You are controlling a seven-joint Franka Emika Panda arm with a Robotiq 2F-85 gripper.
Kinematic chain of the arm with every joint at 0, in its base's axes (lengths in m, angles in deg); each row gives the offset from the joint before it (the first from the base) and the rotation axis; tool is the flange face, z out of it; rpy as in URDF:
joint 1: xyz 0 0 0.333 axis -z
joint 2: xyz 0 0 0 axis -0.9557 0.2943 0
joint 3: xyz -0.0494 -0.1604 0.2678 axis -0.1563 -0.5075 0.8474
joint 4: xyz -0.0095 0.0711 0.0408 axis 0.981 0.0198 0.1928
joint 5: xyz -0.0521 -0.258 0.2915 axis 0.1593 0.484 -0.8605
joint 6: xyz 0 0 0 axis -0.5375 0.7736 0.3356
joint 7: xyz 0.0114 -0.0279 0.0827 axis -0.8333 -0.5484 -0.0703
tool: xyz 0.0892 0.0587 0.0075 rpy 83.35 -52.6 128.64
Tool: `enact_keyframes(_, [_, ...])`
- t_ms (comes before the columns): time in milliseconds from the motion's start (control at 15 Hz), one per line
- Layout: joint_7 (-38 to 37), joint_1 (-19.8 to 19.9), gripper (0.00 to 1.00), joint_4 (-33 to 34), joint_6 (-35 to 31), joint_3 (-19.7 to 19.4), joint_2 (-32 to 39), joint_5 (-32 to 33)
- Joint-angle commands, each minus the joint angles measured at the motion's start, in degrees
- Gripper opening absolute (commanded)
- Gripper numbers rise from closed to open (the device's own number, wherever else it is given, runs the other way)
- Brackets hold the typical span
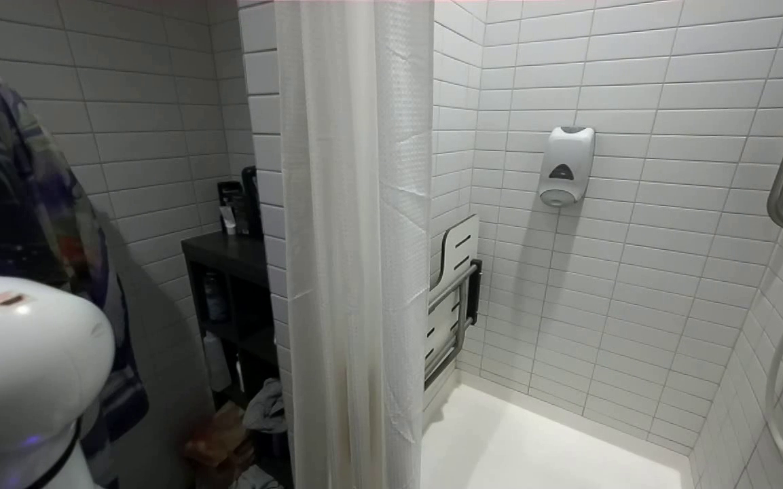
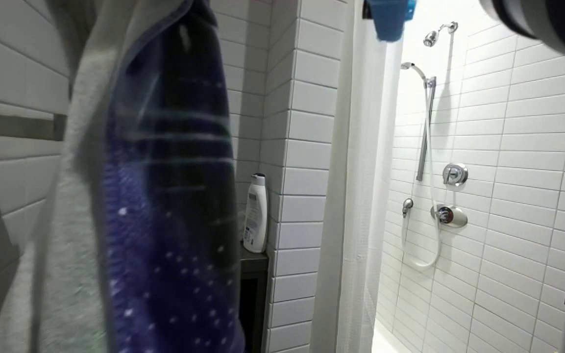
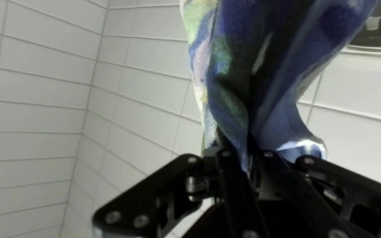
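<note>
Our hand (image 3: pixel 246 150) pinches the towel (image 3: pixel 269 76).
Fingers nearly together on a bunched fold; we judge it soft, light and limp, best gripped at gathers.

Gripper (image 3: pixel 238 145) pointed toward twelve o'clock in wrist view, jaws nearly closed, arm (image 1: pixel 17 367) cropped in both exterior views

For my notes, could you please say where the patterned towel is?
In the wrist view, the patterned towel is pinched in the hand, upper centre-right, left of a metal wall fitting.
</note>
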Motion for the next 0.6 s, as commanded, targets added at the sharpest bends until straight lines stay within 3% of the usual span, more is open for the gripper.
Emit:
enact_keyframes(0, [-1.0, 2.4, 0.03, -0.8, 5.8, -4.8, -10.7, 0.1])
enact_keyframes(267, [0.0, 6.4, 0.03, 0.0, 12.5, -13.6, -14.8, 1.0])
enact_keyframes(533, [0.2, 13.3, 0.03, 4.2, 20.1, -23.1, -14.6, 1.8])
